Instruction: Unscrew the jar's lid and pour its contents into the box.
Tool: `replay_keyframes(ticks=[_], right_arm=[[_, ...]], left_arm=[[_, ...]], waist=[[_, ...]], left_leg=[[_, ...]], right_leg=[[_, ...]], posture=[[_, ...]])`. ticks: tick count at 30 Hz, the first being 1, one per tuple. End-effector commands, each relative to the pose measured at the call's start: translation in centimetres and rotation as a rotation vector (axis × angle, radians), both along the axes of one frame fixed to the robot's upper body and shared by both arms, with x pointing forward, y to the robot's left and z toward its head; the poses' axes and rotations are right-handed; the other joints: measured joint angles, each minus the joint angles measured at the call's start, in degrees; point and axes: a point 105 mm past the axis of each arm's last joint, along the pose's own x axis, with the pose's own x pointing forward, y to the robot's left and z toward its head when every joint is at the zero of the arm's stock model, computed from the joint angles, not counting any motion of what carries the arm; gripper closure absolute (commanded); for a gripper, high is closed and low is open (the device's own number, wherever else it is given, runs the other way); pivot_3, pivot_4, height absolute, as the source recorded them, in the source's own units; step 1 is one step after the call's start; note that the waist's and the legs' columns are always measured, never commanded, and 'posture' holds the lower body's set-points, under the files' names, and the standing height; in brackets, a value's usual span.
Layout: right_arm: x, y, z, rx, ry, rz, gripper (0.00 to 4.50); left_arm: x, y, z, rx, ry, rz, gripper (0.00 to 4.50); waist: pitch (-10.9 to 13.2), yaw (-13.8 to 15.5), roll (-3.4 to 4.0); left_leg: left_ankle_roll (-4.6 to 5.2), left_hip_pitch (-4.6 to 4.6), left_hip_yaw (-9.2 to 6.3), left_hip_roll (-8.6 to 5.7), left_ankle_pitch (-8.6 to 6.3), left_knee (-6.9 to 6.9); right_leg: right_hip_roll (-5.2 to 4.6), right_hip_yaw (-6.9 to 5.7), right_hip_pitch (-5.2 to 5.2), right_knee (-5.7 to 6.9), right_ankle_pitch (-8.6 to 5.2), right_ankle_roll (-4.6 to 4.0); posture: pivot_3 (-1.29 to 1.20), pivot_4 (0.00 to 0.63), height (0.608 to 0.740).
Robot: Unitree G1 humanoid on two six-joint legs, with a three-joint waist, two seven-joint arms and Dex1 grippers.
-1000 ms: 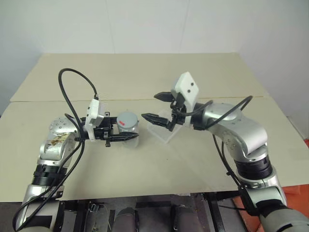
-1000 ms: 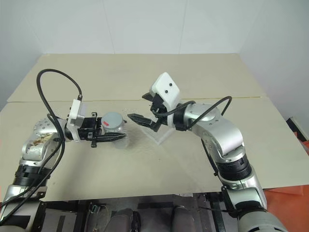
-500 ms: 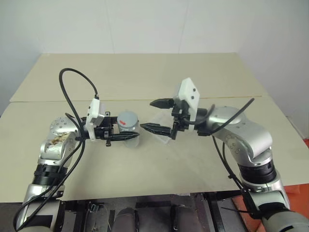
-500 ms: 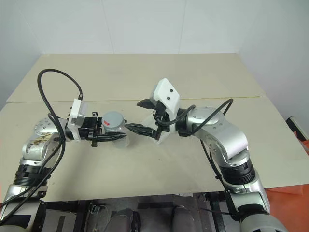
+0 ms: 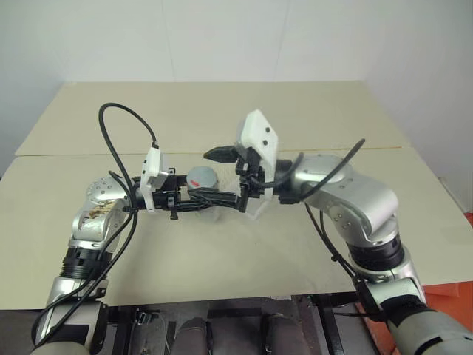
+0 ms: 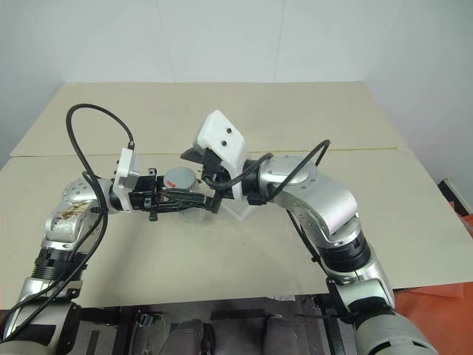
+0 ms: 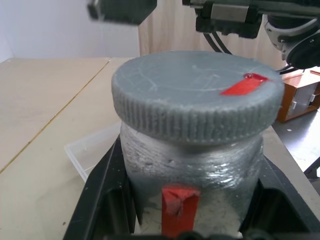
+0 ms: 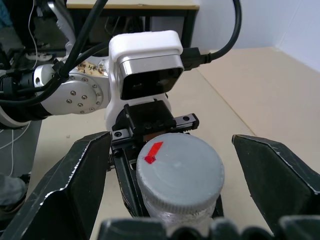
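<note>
The jar is being pinched upright by the left tool, fingers pressed on both sides of its body, well above the tabletop near the middle. The lid is sitting on the jar, w/ a red mark on top. The right tool is being held level around the lid, fingers spread wide on either side, not touching it. The box is lying on the tabletop just beside the jar, partly hidden by the right tool.
</note>
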Motion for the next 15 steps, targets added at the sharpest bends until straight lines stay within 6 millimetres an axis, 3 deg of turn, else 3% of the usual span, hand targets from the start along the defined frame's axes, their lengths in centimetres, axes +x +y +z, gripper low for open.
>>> replay_keyframes(ticks=[1, 15], right_arm=[[-0.32, 0.46, 0.6, -0.026, -0.024, 0.004, 0.04], [0.08, 0.74, 0.83, -0.019, -0.025, -0.012, 0.04]], left_arm=[[-0.17, -0.07, 1.02, 0.001, -0.06, -0.012, 2.47], [-0.33, 0.05, 0.89, 0.003, -0.059, -0.008, 2.47]], waist=[[0.0, 0.0, 0.0], [0.0, 0.0, 0.0]], left_leg=[[0.0, 0.0, 0.0, 0.0, 0.0, 0.0], [0.0, 0.0, 0.0, 0.0, 0.0, 0.0]], right_leg=[[0.0, 0.0, 0.0, 0.0, 0.0, 0.0], [0.0, 0.0, 0.0, 0.0, 0.0, 0.0]], posture=[[0.0, 0.15, 0.74], [0.0, 0.15, 0.74]])
